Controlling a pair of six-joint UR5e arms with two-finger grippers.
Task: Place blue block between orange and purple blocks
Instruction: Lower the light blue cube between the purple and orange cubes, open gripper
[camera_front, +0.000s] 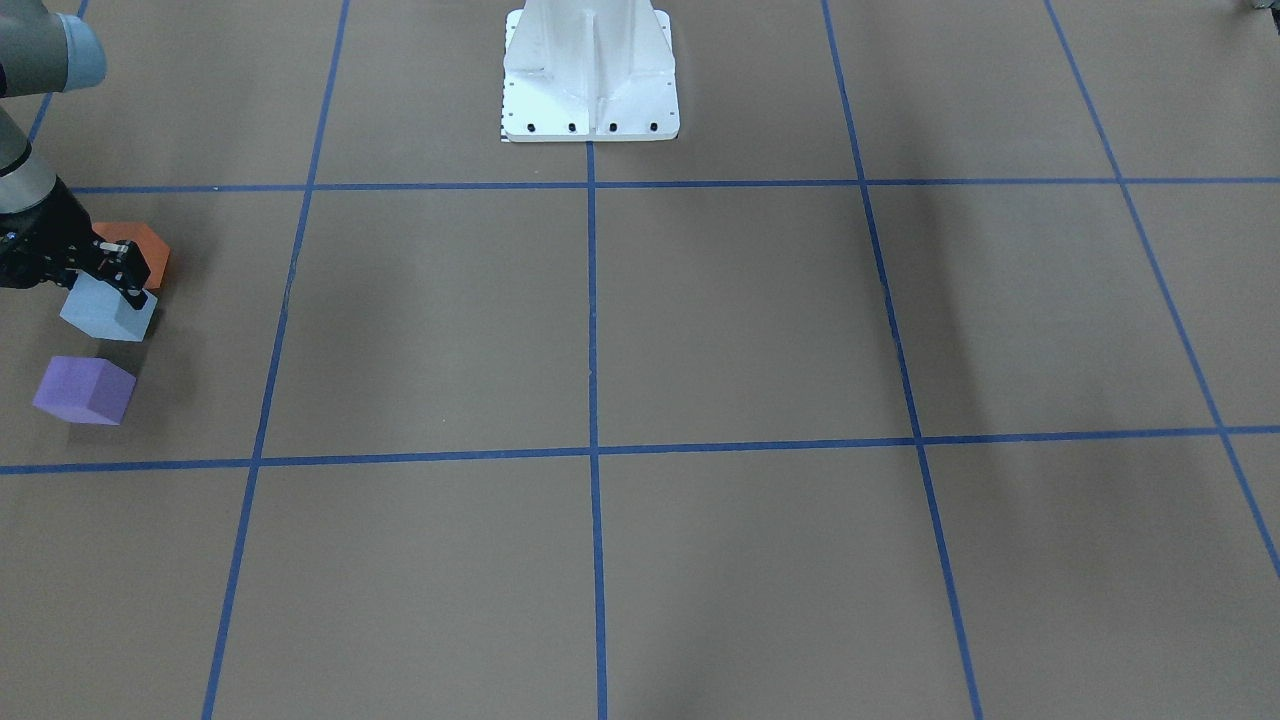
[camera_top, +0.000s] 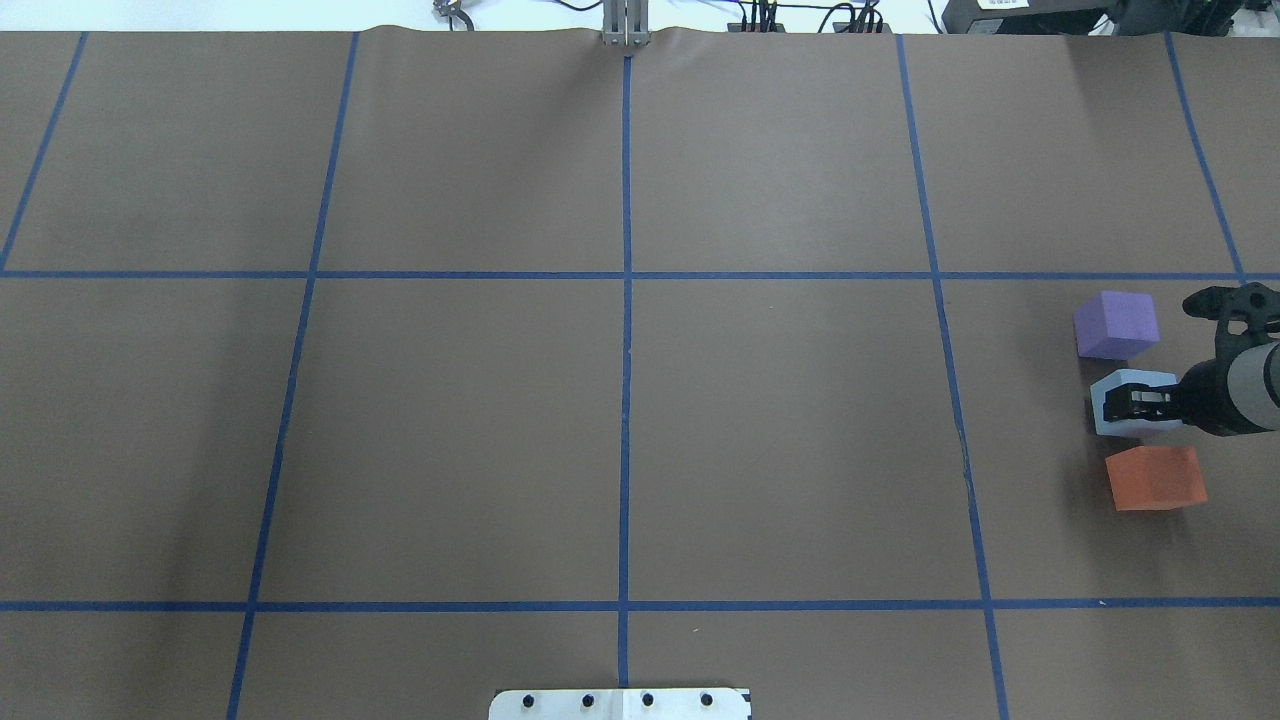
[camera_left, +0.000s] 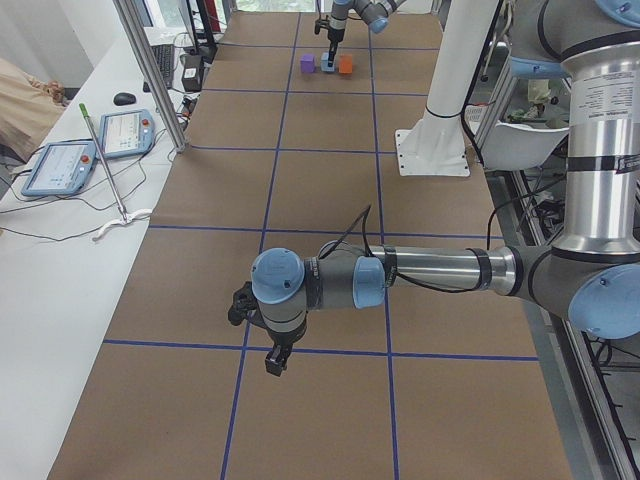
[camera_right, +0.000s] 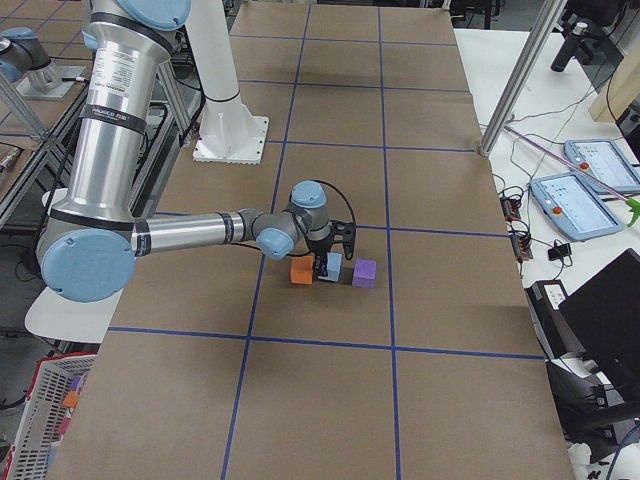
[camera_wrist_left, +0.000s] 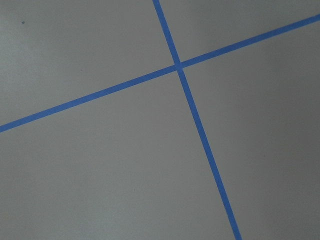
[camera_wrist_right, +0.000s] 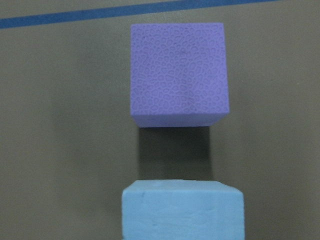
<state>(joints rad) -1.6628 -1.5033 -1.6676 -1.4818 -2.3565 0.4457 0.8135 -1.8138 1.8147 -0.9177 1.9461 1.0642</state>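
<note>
The light blue block (camera_front: 100, 312) is held just above the table between the orange block (camera_front: 155, 258) and the purple block (camera_front: 85, 390), in one row with small gaps. In the overhead view the blue block (camera_top: 1125, 380) lies between the purple block (camera_top: 1115, 323) and the orange block (camera_top: 1155, 478). My right gripper (camera_top: 1120, 405) is down over the blue block, its fingers at the block's sides, apparently shut on it. The right wrist view shows the purple block (camera_wrist_right: 179, 75) and the blue block's top (camera_wrist_right: 182, 212). My left gripper (camera_left: 272, 362) hangs over bare table far away; I cannot tell its state.
The white robot base (camera_front: 590, 75) stands at the middle of the table's robot side. Blue tape lines (camera_top: 625, 275) divide the brown table into squares. The blocks sit near the table's end on my right. Operator tablets (camera_right: 575, 200) lie on a side bench.
</note>
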